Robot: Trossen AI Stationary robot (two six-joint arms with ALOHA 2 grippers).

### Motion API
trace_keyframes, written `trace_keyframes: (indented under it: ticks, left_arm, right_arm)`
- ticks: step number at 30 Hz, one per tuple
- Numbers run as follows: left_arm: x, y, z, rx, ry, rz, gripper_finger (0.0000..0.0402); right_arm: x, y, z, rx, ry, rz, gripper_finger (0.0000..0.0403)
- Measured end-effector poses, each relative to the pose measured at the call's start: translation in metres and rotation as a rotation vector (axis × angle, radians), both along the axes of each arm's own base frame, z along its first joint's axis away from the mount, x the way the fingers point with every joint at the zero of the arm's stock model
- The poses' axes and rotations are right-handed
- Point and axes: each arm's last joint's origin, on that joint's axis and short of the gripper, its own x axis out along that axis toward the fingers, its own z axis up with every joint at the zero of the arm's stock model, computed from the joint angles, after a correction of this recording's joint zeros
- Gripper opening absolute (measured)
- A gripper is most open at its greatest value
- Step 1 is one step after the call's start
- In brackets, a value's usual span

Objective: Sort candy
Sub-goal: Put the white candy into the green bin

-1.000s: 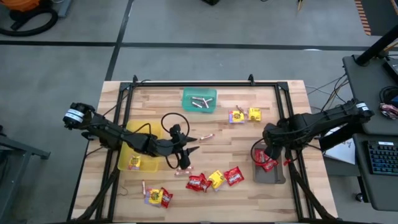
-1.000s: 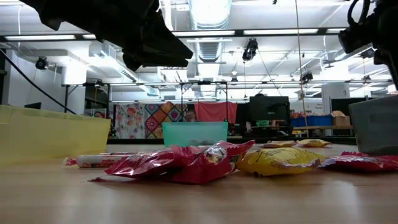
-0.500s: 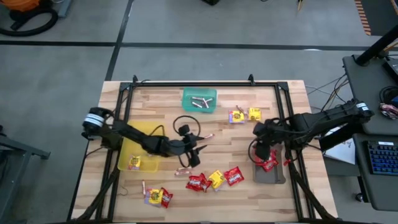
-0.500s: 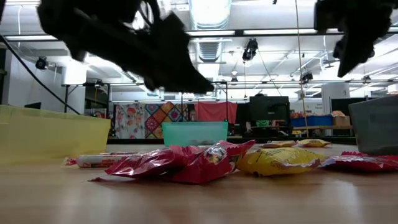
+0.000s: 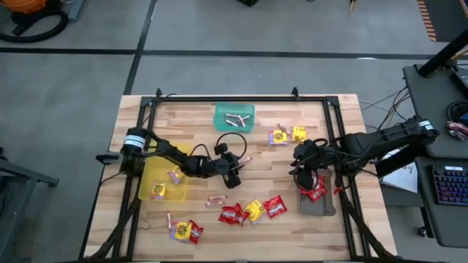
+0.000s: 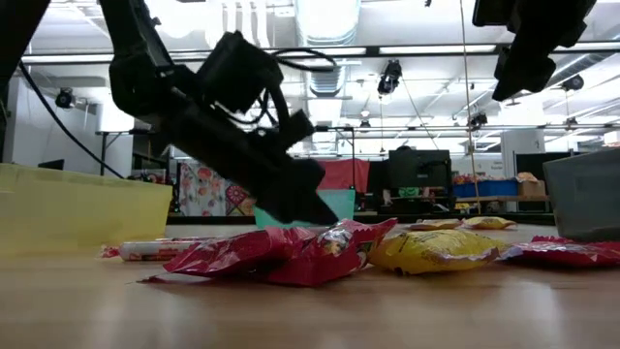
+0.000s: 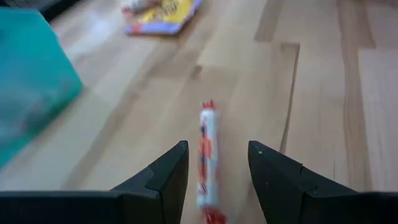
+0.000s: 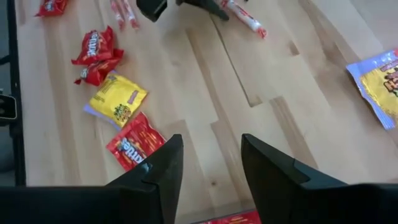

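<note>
Bare wood (image 5: 278,172) between arms — candy (image 5: 252,210) below

You see wooden worktop (image 5: 263,157) at frame centre, black frame rail (image 5: 227,98) along its upper edge. Green tray (image 5: 235,117) upper centre, yellow tray (image 5: 162,180) at left, grey tray (image 5: 316,204) lower right. Keyboard (image 5: 447,186) at far right edge, grey floor (image 5: 219,29) across top.

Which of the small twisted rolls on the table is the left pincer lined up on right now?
The lone roll mid-table, lying between the open left pincer's fingers; two other loose rolls lie nearer the red packets.
</note>
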Motion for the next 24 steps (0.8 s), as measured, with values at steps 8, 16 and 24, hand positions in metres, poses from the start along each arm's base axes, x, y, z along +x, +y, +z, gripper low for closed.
trace_keyframes:
  ticks: [8,16,24]
  left_arm:
    - [-0.002,0.001,-0.01,-0.002,0.03,0.001,0.0112]
    - [-0.005,0.003,-0.011,-0.033,0.02,0.026,0.0015]
    - [-0.009,0.005,0.043,-0.045,-0.107,0.007,0.0008]
  right_arm:
    - [0.0,-0.001,0.0,-0.035,-0.011,-0.018,0.0153]
    - [0.011,-0.001,0.005,-0.174,-0.169,0.051,0.0143]
    - [0.026,-0.001,0.012,-0.396,-0.424,0.07,0.0131]
